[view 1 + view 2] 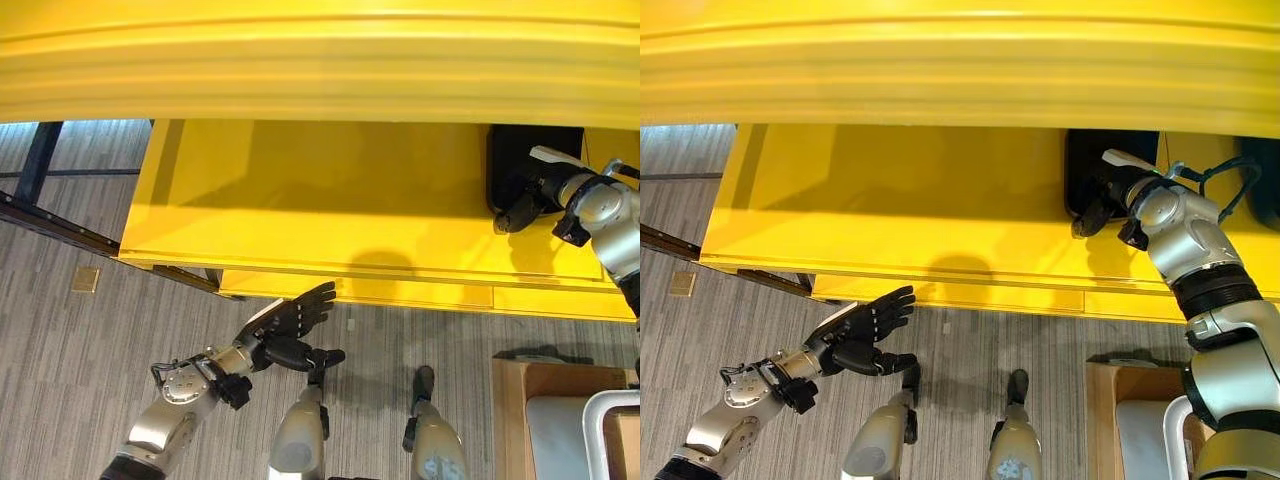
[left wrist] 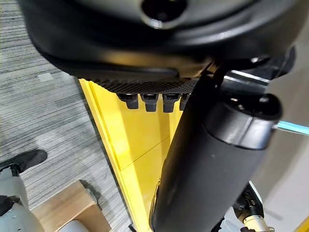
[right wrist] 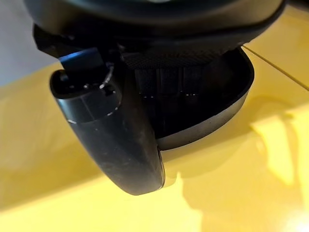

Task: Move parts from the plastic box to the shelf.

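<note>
A: Where is the part?
B: A black part [image 1: 1110, 165] with a rounded edge lies flat on the yellow shelf [image 1: 300, 200], far along its right side, partly under the shelf's upper tier. In the right wrist view it is a dark shallow tray shape [image 3: 212, 116] resting on the yellow board.
A: And the right hand?
B: The right hand [image 1: 1110, 200] is on the part's near edge. Its thumb lies over the rim and its fingers reach into the part's hollow, so it grips that edge.
A: The left hand?
B: The left hand [image 1: 295, 320] hangs low in front of the shelf over the grey striped carpet [image 1: 80, 380], fingers straight and relaxed, holding nothing.
A: Anything else nearby?
B: A light brown box [image 1: 530, 390] stands on the floor at the lower right, below the shelf's front edge, with something pale grey inside.
</note>
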{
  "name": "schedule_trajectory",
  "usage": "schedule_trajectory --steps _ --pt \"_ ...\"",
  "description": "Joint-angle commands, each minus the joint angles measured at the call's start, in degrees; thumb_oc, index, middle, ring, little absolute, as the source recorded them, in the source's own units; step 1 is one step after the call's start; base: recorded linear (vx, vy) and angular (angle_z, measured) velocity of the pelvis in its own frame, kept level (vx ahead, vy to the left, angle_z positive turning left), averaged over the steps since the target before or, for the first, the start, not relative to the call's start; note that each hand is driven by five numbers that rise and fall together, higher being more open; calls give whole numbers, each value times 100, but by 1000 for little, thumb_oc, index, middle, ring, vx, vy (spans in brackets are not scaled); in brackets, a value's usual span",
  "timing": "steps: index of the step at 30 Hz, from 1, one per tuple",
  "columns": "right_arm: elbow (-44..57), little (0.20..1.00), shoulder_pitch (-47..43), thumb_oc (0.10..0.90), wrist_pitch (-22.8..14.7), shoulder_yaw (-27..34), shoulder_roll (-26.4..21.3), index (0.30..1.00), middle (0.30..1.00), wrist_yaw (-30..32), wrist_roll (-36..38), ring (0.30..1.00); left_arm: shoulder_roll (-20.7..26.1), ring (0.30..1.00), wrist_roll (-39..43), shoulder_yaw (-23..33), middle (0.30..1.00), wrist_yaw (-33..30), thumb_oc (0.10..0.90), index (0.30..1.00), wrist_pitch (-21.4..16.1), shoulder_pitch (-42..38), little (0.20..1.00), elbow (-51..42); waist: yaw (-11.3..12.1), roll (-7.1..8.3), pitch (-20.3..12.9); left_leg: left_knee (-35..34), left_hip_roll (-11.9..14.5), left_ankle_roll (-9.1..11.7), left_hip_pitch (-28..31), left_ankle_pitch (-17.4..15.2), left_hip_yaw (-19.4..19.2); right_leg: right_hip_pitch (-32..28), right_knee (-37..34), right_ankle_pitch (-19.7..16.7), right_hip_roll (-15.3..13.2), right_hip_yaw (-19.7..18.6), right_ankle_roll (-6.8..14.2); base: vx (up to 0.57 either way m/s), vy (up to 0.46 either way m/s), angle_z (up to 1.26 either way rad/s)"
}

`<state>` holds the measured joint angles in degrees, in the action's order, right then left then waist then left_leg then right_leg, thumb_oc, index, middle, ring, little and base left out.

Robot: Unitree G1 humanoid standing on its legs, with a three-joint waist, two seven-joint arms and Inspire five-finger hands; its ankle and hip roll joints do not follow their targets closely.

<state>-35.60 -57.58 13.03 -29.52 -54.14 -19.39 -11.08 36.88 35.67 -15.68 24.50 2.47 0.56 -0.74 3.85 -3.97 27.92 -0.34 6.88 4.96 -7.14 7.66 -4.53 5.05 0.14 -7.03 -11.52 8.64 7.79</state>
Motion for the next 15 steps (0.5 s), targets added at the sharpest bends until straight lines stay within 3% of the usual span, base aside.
schedule_trajectory --steps 1,15 --pt "101 1000 -752 900 -7 -116 -184 1000 1000 262 -246 1000 -81 1000 311 71 1000 12 900 1000 -517 26 1000 -745 24 71 -118 900 61 -167 -87 -1084 -1 357 1045 971 13 -211 -244 0 0 0" --pt "9 1000 -916 900 -139 -362 -358 1000 1000 107 -601 1000 -54 1000 314 115 1000 56 900 1000 -563 89 1000 -796 30 59 -99 790 71 -163 -110 -1024 -40 393 998 955 5 -191 -253 -4 0 0"
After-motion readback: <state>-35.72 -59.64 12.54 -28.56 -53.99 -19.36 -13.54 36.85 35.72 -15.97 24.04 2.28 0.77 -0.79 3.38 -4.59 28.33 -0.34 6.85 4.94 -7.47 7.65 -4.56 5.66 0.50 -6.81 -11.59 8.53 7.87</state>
